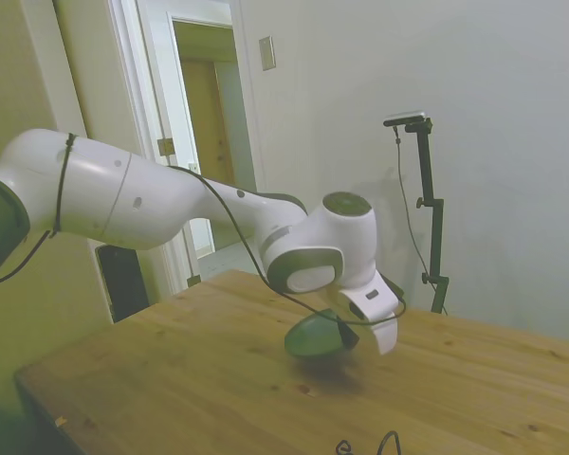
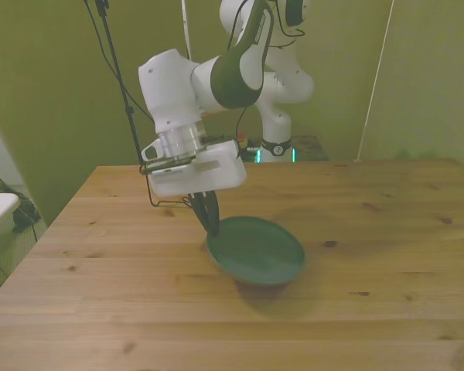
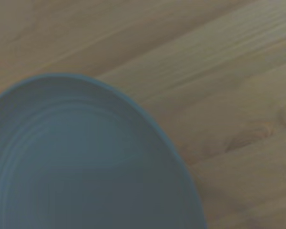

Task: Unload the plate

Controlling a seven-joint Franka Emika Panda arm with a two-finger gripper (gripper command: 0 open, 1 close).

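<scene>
You're at set-down: jaws pinch the small round dark green plate (image 2: 257, 250) by its rim, just above wooden tabletop (image 2: 371, 301). Next: lower, release.

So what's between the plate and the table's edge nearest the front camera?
Nothing: in the front view the wooden table is bare from the dark green plate to that edge.

Wire rack (image 2: 170, 193) behind plate (image 2: 257, 250) — table (image 2: 387, 232) otherwise open.
</scene>
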